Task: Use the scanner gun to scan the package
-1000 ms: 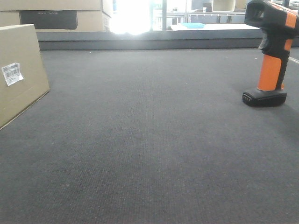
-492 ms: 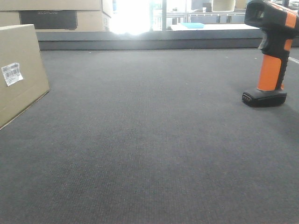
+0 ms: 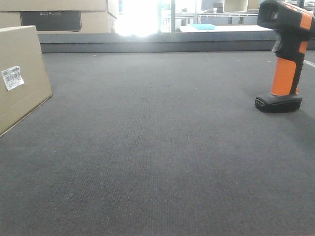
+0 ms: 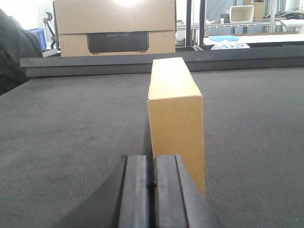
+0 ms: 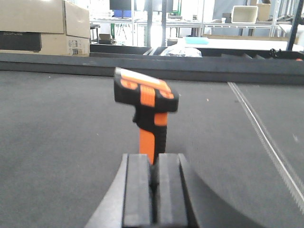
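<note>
Scanner gun (image 3: 285,54) stands upright on its black base at the mat's right side, well apart from the package (image 3: 22,73) at the left, whose barcode label (image 3: 12,77) faces inward. Right gripper (image 5: 154,190), fingers pressed together, must spread before closing squarely on the orange handle. Left gripper (image 4: 153,190) is likewise closed, empty, behind the package.

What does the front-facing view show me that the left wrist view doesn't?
Only the front-facing view shows the scanner gun standing upright on its base at the right, and the white barcode label on the package at the left. Only the left wrist view shows the left tool, shut and empty, lined up with the package's narrow, label-free end. Both show the package on the dark mat and the panelled cardboard boxes behind.
</note>
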{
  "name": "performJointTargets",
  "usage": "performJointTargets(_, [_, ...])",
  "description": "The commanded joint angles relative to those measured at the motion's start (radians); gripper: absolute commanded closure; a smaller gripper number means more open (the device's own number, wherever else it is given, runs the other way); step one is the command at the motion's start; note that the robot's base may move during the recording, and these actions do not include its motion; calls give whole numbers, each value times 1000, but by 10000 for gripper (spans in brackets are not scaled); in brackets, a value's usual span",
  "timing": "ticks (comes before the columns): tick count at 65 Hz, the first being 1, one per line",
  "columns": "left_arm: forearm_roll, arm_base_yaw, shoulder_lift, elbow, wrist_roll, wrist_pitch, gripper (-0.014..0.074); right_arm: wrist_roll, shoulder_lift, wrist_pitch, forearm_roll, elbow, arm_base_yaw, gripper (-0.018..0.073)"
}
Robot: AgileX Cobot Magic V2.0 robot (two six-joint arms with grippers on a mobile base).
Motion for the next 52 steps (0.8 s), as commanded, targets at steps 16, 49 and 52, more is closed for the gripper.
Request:
performJointTargets(16, [-4,-1,-5,-1,-5,-27,708,-12,-117,-34,36,141,-49,703])
performJointTargets(49, [-4,-1,-5,-1,-5,-27,708,-12,-117,-45,23,141,-49,703])
performJointTargets(52, [-4,-1,-5,-1,-5,-27,708,-12,-117,-45,23,141,-49,703])
